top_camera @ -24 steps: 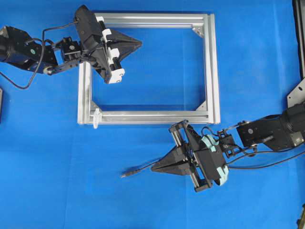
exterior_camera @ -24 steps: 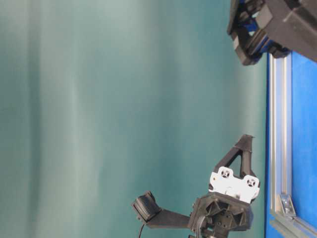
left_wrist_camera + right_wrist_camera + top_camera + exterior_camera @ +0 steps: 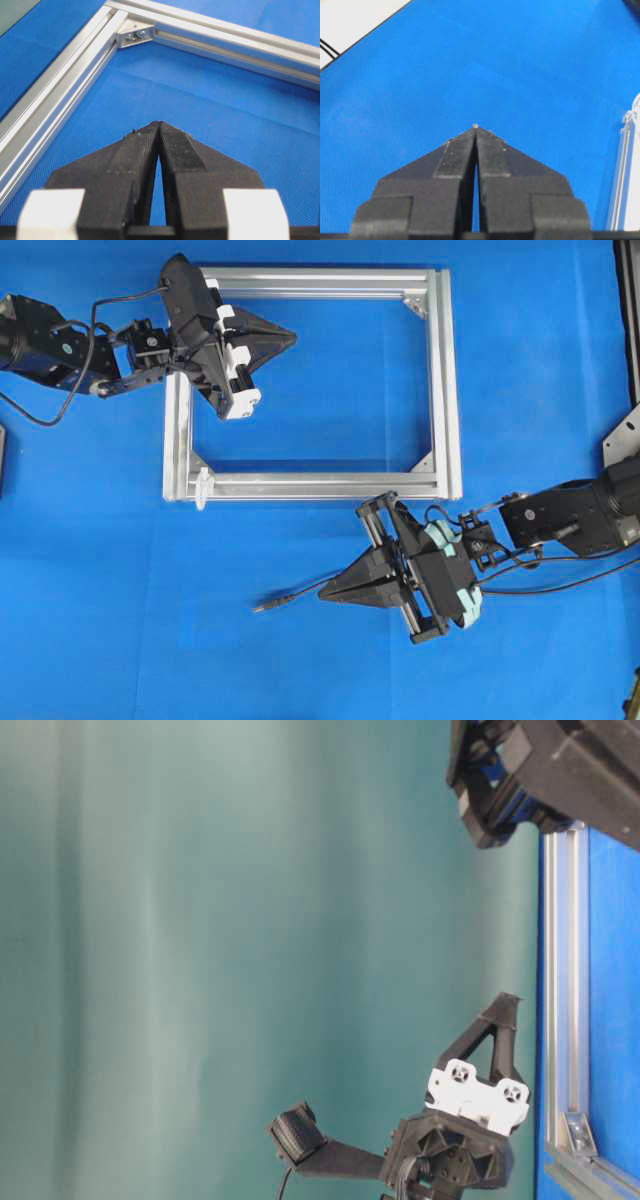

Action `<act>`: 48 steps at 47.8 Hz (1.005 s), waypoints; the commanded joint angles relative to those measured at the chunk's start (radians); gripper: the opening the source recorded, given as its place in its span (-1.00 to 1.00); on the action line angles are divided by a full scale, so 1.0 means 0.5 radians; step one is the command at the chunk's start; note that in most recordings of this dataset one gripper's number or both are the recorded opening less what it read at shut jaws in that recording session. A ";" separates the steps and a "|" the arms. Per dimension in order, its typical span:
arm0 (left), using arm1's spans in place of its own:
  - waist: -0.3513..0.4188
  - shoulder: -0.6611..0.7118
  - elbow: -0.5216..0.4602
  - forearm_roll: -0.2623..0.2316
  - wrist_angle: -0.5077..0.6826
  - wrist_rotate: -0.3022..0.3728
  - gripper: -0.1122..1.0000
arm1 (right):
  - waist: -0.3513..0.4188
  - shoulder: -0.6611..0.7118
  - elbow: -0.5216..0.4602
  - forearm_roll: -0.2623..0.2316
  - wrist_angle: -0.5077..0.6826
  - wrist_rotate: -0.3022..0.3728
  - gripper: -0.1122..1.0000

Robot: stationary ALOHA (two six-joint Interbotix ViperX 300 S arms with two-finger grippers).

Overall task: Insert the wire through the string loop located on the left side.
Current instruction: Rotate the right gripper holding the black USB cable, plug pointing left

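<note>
**Left arm shifts slightly over the frame while the right grips the wire**

Only the left arm had moved a little since the earlier frame: the left end effector [image 3: 290, 337] had edged slightly toward the far rail of the frame, and the right end effector [image 3: 325, 594] had stayed where it was.

The right end effector was clamped on the wire [image 3: 300, 593], its fingers pressed together at the tips in the right wrist view, where a small pale tip showed just past them. In the overhead view the wire ran out leftward from those fingertips and ended in a small dark plug [image 3: 266, 606] close to the blue worktop; whether it touched the surface could not be told. The plug lay well apart from the string loop [image 3: 202, 486], which stood at the near left corner of the silver frame [image 3: 445, 380], on its outer edge.

The left end effector was closed on nothing, its fingertips meeting in the left wrist view. It hovered inside the frame's far left corner, pointing right, with a corner bracket [image 3: 134, 34] ahead of it.
</note>
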 commanded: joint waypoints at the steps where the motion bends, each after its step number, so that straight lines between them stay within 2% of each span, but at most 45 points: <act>1: 0.000 -0.061 -0.028 0.006 -0.009 0.000 -0.80 | 0.003 -0.064 -0.012 0.003 -0.003 0.012 -0.82; 7: 0.000 -0.061 -0.031 0.006 -0.012 -0.003 -0.80 | 0.003 -0.064 -0.012 0.003 0.015 0.034 -0.81; 11: -0.003 -0.064 -0.031 0.006 -0.009 -0.006 -0.80 | 0.003 -0.055 -0.018 0.003 0.037 0.055 -0.66; 16: -0.003 -0.061 -0.034 0.006 -0.009 -0.006 -0.80 | 0.003 -0.049 -0.031 0.040 0.049 0.089 -0.20; 23: -0.003 -0.064 -0.031 0.006 -0.009 -0.006 -0.80 | 0.003 -0.040 -0.034 0.101 0.055 0.098 0.59; 26: 0.000 -0.064 -0.028 0.006 -0.009 -0.009 -0.80 | 0.003 -0.034 -0.034 0.123 0.055 0.098 0.80; 31: -0.003 -0.064 -0.034 0.006 -0.009 -0.009 -0.80 | 0.003 -0.009 -0.046 0.147 0.055 0.101 0.64; 48: -0.003 -0.064 -0.028 0.006 0.003 -0.009 -0.80 | 0.003 0.304 -0.193 0.218 0.043 0.147 0.68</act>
